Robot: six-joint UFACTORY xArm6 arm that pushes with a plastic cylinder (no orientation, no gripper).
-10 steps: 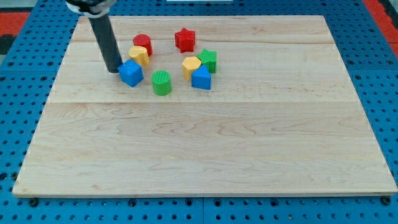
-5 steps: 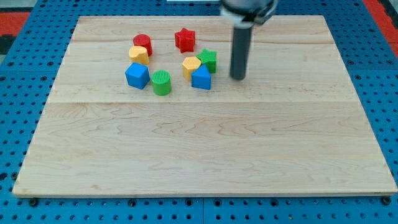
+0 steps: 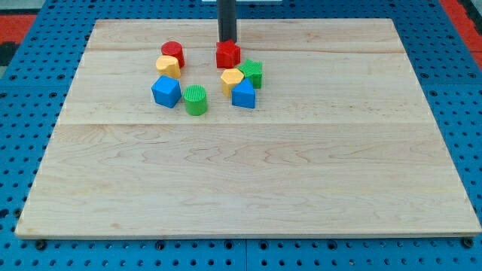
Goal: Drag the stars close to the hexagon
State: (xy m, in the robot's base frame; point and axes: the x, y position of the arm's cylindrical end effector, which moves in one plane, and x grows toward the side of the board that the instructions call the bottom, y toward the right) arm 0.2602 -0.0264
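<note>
**Inspector:** Start with the big surfaces.

**Operator:** I see the wooden board (image 3: 248,188) on a blue pegboard (image 3: 30,90). The board's whole lower half and its right third lie open. All the blocks sit in one group near the view's top, left of centre, with a bare strip between them and the top edge.

**Inspector:** The arm?

**Operator:** A dark rod (image 3: 227,19) comes down from the top edge. It carries no jaws, so it holds nothing. My tip (image 3: 227,41) stands just above the red star (image 3: 227,53), touching or nearly so; I cannot tell which.

**Inspector:** The blocks?

**Operator:** Blue cube (image 3: 166,91) at the group's left, green cylinder (image 3: 196,99) just right of it. Blue wedge (image 3: 243,95) below a yellow hexagon (image 3: 232,80), which touches the green star (image 3: 252,72) on its right. The red star sits just above that pair. Red cylinder (image 3: 172,53) and a yellow block (image 3: 169,67) touch at upper left.
</note>
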